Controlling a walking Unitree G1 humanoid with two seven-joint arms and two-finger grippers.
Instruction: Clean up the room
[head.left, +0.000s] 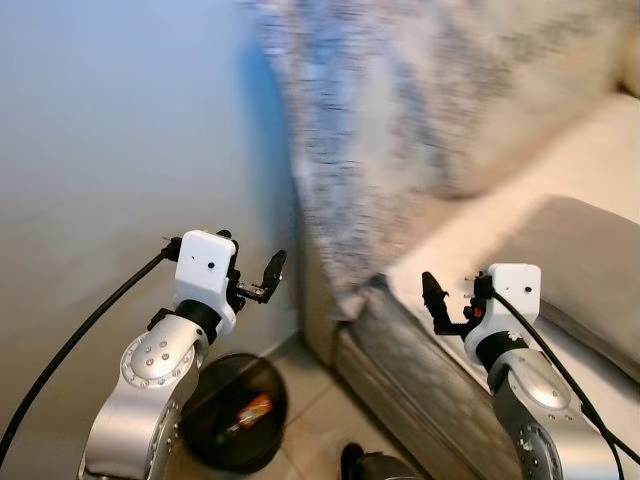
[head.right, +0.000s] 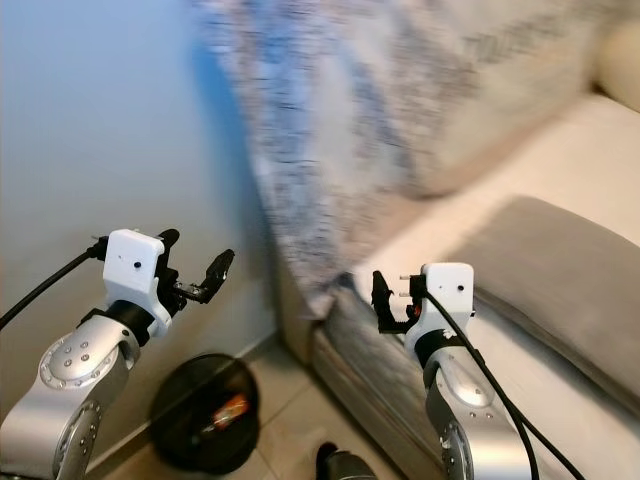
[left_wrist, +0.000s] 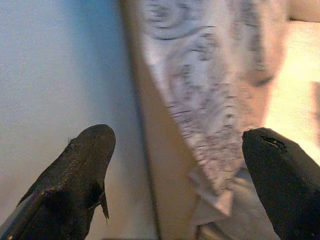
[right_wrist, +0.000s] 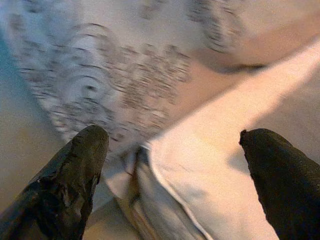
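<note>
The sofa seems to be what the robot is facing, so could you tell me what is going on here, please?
The robot stands at the end of a beige sofa beside a wall. A patterned throw blanket drapes over the sofa's armrest. The left gripper and the right gripper are both raised and open, holding nothing. A black bin sits on the floor below the left arm. The picture is blurred.

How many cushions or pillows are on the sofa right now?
1: a grey cushion lying flat on the seat. Others may lie beyond the frame.
</note>
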